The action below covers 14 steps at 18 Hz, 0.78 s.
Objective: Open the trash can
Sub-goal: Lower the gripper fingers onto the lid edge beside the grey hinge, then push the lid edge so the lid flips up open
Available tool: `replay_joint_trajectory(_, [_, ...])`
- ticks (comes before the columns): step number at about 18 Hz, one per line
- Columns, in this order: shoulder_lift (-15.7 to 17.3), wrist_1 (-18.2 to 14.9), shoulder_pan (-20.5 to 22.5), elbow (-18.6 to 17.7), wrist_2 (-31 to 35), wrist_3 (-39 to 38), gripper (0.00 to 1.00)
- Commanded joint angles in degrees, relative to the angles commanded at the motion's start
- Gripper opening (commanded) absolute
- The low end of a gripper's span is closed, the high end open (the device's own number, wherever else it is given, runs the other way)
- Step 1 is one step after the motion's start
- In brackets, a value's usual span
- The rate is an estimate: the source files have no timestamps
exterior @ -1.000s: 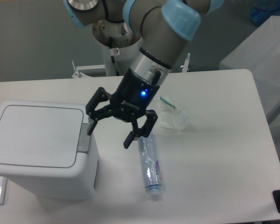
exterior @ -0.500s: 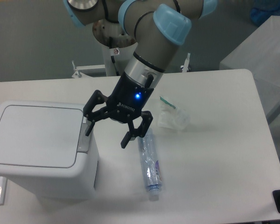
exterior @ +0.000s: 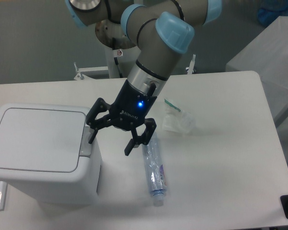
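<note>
Camera view: my gripper (exterior: 109, 140), fingers spread apart, hangs just right of the bin (exterior: 41, 153), its left finger above the grey tab (exterior: 87, 146).

Clear plastic bottle (exterior: 154, 171) lying flat, perhaps crumpled wrapper (exterior: 177, 120) nearby

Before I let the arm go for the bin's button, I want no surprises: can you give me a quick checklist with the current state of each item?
1. Lid of the trash can shut flat, so pressing makes sense: ok.
2. Grey push-button tab visible and unobstructed: ok.
3. Gripper empty, fingers spread: ok.
4. One fingertip lined up over the tab: close, but its height above the tab: cannot tell.
5. Plastic bottle clear of the path to the tab: ok, it lies on the far side of the gripper.
6. Crumpled wrapper out of the way: ok.
</note>
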Motion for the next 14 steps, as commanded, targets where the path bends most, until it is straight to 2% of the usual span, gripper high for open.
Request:
replay_joint_trajectory(6, [-0.26, 1.58, -1.06, -1.41, 2.02, 0.0, 1.0])
replay_joint_trajectory(14, [0.09, 1.67, -1.06, -0.79, 2.02, -0.09, 1.0])
